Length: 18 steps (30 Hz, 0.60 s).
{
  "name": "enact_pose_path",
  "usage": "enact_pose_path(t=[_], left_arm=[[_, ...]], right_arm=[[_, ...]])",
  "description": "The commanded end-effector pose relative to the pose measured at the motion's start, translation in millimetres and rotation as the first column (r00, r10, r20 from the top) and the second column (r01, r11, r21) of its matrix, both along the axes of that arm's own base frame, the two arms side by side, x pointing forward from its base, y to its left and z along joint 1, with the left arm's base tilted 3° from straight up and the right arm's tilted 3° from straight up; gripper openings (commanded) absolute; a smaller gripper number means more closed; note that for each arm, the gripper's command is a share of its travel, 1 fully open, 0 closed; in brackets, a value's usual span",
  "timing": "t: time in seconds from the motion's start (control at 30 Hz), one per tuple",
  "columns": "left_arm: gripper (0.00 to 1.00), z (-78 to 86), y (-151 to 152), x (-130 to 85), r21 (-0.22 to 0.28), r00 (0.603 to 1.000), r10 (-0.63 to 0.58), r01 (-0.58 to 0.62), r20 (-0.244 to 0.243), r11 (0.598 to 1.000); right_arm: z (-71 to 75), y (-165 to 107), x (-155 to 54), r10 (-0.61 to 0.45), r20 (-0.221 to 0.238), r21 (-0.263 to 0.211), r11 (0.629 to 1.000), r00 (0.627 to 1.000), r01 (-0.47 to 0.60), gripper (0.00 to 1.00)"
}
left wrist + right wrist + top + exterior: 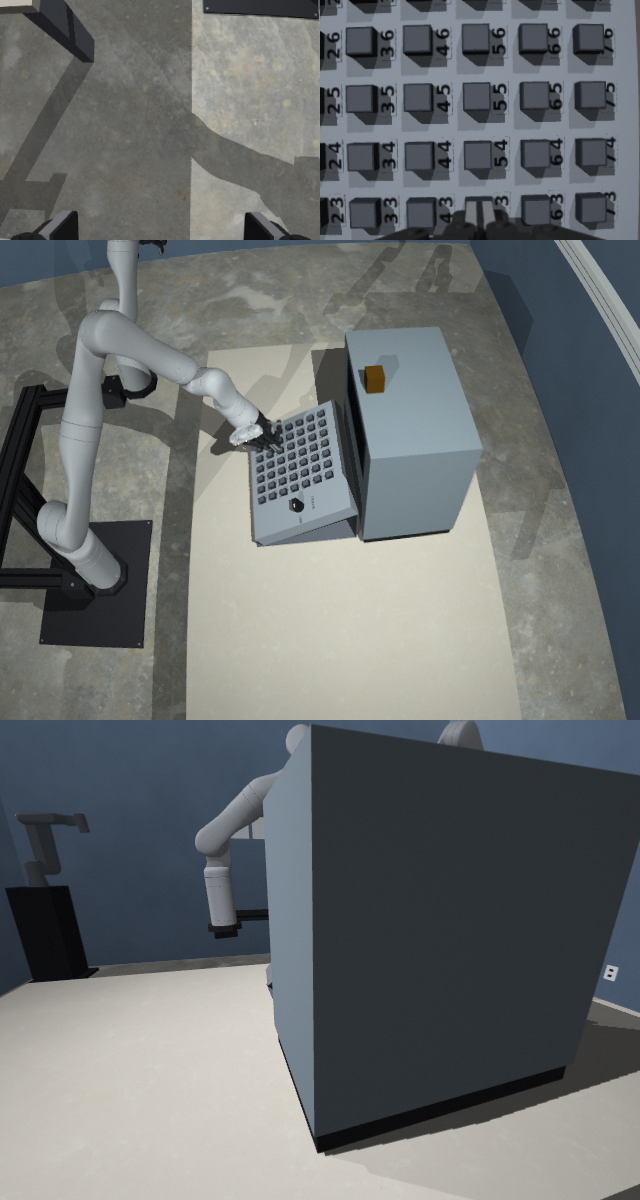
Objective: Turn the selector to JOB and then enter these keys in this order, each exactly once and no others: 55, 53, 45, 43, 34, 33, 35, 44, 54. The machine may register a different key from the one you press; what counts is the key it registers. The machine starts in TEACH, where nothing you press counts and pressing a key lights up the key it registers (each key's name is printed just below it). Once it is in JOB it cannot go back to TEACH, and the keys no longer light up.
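My right gripper (279, 448) (479, 218) is closed on nothing, its tips over the 53 key (479, 200) on the keypad panel (289, 529) (627, 125), left of the cabinet (413, 395) (439, 926). I judge I am pressing keys; next needs one straight, short push.

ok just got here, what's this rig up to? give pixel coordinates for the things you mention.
The right arm's shut jaws (279, 448) are over the key grid, at the key between 43 and 63, holding nothing. Whether they touch it isn't clear. The left arm's open jaws are away from the keypad (305, 523), over the floor. No key looks lit.
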<state>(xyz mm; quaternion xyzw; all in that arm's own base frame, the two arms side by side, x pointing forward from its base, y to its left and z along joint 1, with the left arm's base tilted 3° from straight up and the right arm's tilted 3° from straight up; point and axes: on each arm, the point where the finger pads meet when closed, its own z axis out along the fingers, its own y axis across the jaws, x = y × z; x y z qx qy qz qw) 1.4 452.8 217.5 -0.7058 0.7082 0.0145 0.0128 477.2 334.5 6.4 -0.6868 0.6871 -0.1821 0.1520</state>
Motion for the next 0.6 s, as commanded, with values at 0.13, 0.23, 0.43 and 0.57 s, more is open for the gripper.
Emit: enact_pose_path(t=[0.13, 0.23, 0.43, 0.57], left_arm=[[1.0, 0.7, 0.3, -0.1, 0.002, 1.0, 0.0, 0.0, 0.0, 1.0], [1.0, 0.7, 0.3, -0.1, 0.002, 1.0, 0.0, 0.0, 0.0, 1.0], [1.0, 0.7, 0.3, -0.1, 0.002, 1.0, 0.0, 0.0, 0.0, 1.0], [1.0, 0.7, 0.3, -0.1, 0.002, 1.0, 0.0, 0.0, 0.0, 1.0]], right_arm=[[0.9, 0.5, 0.5, 0.0, 0.001, 0.002, 1.0, 1.0, 0.0, 0.099], [0.9, 0.5, 0.5, 0.0, 0.001, 0.002, 1.0, 1.0, 0.0, 0.099], [0.1, 0.5, 0.9, 0.0, 0.001, 0.002, 1.0, 1.0, 0.0, 0.099], [-0.8, 0.4, 1.4, 0.0, 0.001, 0.002, 1.0, 1.0, 0.0, 0.099]])
